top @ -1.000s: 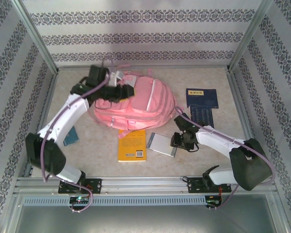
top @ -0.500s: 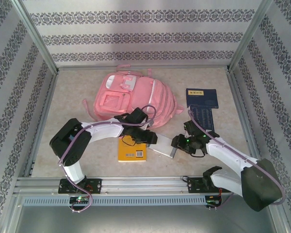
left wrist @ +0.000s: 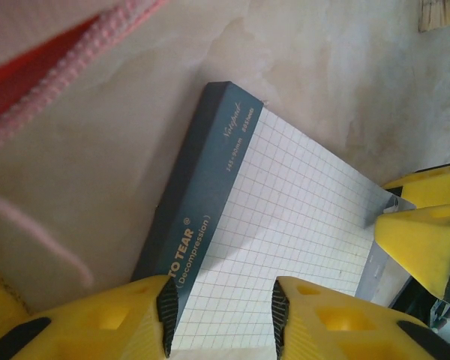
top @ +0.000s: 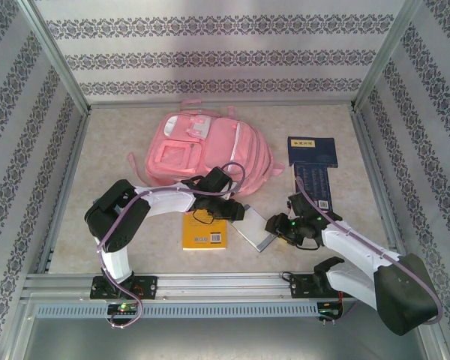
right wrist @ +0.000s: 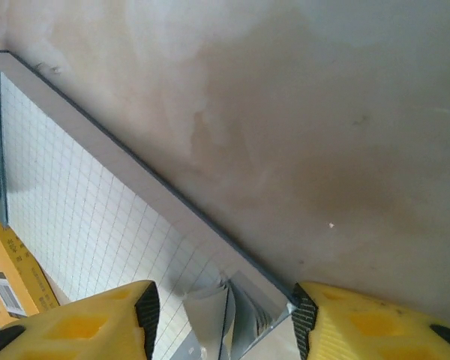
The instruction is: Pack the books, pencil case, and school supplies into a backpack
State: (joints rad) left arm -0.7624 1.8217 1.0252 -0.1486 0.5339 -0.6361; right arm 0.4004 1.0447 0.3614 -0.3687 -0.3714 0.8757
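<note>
We find the thin grey-blue pad lying on the worktop just beside the yellow book, on the near side of the pink backpack, with both tools at it. The left tool stands with its jaws apart over the end by the dark binding strip. The right tool, jaws likewise apart, straddles the opposite corner, where a few gridded sheets curl up. Neither looks clamped. We judge the pad light, thin and floppy, its loose sheets easy to crease or tear. We would take it by the stiffer bound edge, or pinch the whole stack at a raised corner.
</note>
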